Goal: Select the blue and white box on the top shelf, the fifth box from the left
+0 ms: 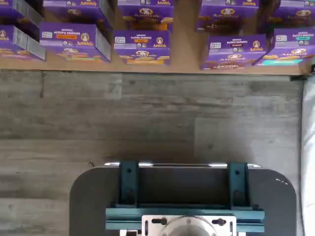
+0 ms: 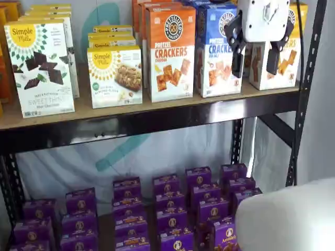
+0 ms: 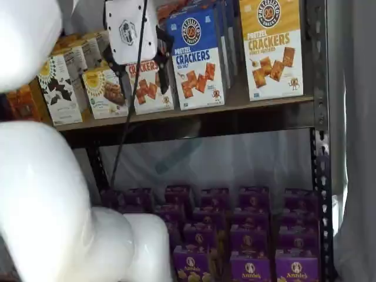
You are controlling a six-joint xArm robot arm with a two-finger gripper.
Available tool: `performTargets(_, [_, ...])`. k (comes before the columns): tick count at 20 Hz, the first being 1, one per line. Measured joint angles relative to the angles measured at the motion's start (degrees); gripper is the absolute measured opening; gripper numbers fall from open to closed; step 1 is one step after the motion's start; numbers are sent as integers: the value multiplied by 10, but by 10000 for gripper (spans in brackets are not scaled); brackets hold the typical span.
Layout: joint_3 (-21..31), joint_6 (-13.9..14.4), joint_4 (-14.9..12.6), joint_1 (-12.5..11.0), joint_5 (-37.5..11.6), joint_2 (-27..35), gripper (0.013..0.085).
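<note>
1. The blue and white box [image 2: 219, 49] stands upright on the top shelf [image 2: 157, 116], between an orange and white cracker box [image 2: 170, 52] and a yellow-topped cracker box [image 3: 271, 48].
2. The pincer [image 2: 256, 58] hangs in front of the shelf, just beside the blue box, its two black fingers spread apart with nothing between them.
3. Purple boxes [image 2: 172, 214] fill the lower level, seen in both shelf views.

top shelf [image 2: 157, 112] | carries: blue and white box [image 2: 217, 49], orange cracker box [image 2: 170, 52]
</note>
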Motion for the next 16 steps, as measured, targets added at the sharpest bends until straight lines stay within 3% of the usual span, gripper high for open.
performTargets(2, [10,-13,27,-25,-16,-10,850])
performTargets(5, [13,-19,39,-34,-22,-13,850])
performTargets(11, [15,-8,18,-14,-35,-12,850])
performTargets(16, [12,-10,2,-10,-76,2,850])
